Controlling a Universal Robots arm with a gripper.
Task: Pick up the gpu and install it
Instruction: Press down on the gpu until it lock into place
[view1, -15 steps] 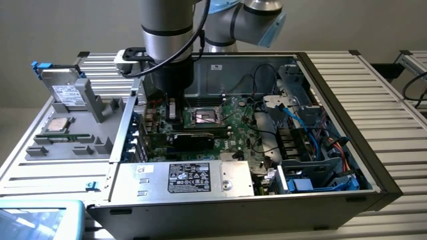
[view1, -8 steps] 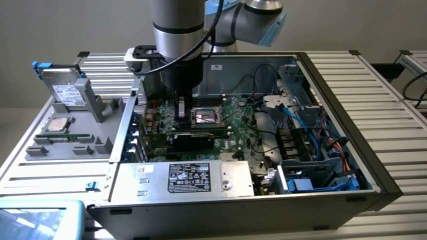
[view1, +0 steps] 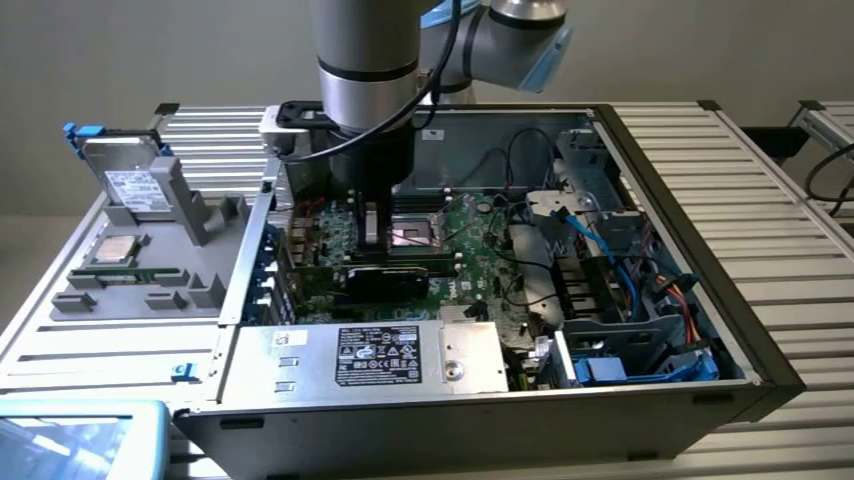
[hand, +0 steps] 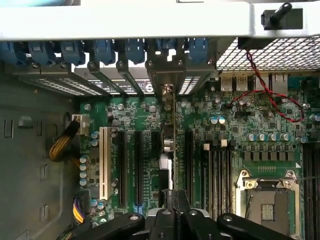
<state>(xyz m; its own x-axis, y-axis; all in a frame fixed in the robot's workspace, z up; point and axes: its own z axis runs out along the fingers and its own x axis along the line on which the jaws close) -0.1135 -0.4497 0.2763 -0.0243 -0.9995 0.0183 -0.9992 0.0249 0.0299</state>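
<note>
Reads as the install step, with the pick-up already done: grips the gpu (view1: 387, 276) with the claw (hand: 175, 209) pinched narrow on the card's upper edge, inside the open case (view1: 667, 400) on the table (view1: 787, 250). Holds the card upright and edge-on just beside the CPU socket (hand: 267, 202), on the side toward the expansion slots (hand: 136, 165), with the metal bracket end pointing away from the socket toward the row of blue latches (hand: 132, 50) at the case's rear wall. Looks low over the board, near or at one of the long slots; cannot say whether touching or seated. By judgement, calls for holding the card square to the slot, lining the bracket up with a rear opening, and pressing straight down without tilt; otherwise risks a jammed connector edge or a card left half-seated. Hidden: the card's lower edge and the slot beneath it, behind the card itself in the wrist view and behind the arm's black body in the exterior view. Hard to make out: the card's green face and dark cooler against the crowded board around them.
</note>
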